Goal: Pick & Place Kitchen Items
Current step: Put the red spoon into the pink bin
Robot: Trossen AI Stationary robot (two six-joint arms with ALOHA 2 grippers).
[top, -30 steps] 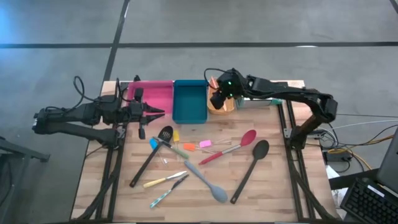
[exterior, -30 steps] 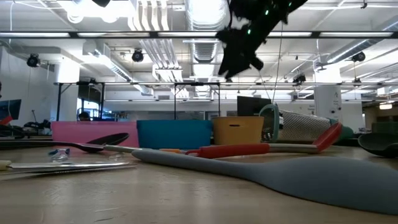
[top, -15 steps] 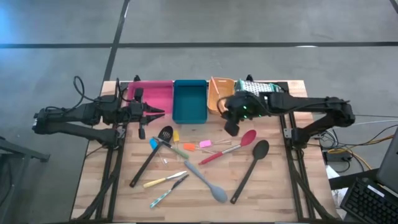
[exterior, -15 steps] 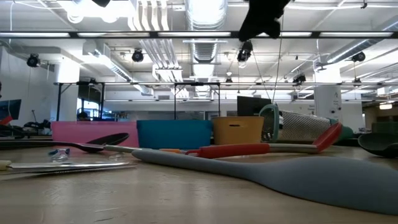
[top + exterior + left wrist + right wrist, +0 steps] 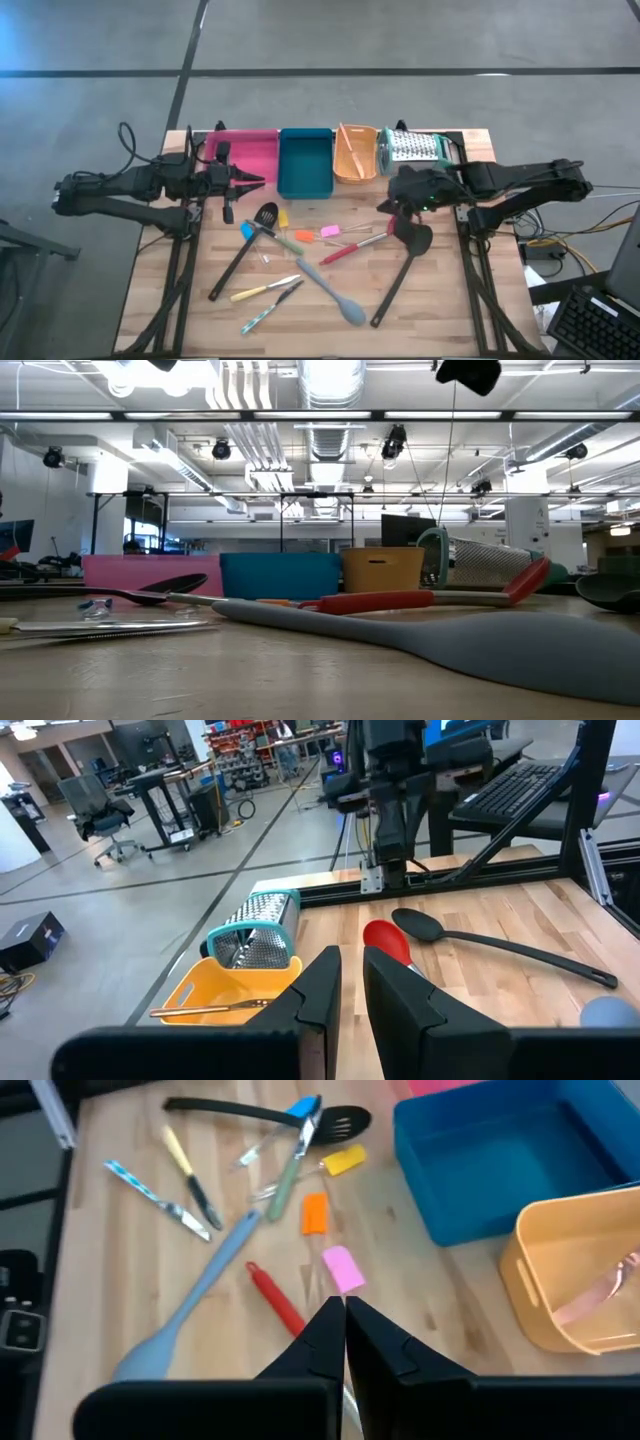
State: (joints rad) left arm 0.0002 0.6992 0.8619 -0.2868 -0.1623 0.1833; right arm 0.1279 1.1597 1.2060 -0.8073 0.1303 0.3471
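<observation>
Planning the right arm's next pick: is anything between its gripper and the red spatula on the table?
Nothing visible blocks it. The right gripper, jaws shut, hangs above the red spatula, over its head end, with only open air beneath. The black spoon lies beside the spatula, close to that end, so a descent could brush it.

- Two black spoons: one solid [image 5: 403, 262] under the right claw [image 5: 392, 210], one slotted [image 5: 243, 251] far off.
- One grey spoon [image 5: 330, 291].
- One red-headed spatula [image 5: 352, 244] beside that claw.
- Three trays: pink [image 5: 248, 157], teal [image 5: 305, 162], orange [image 5: 354, 153].
- One grater [image 5: 412, 147].
</observation>
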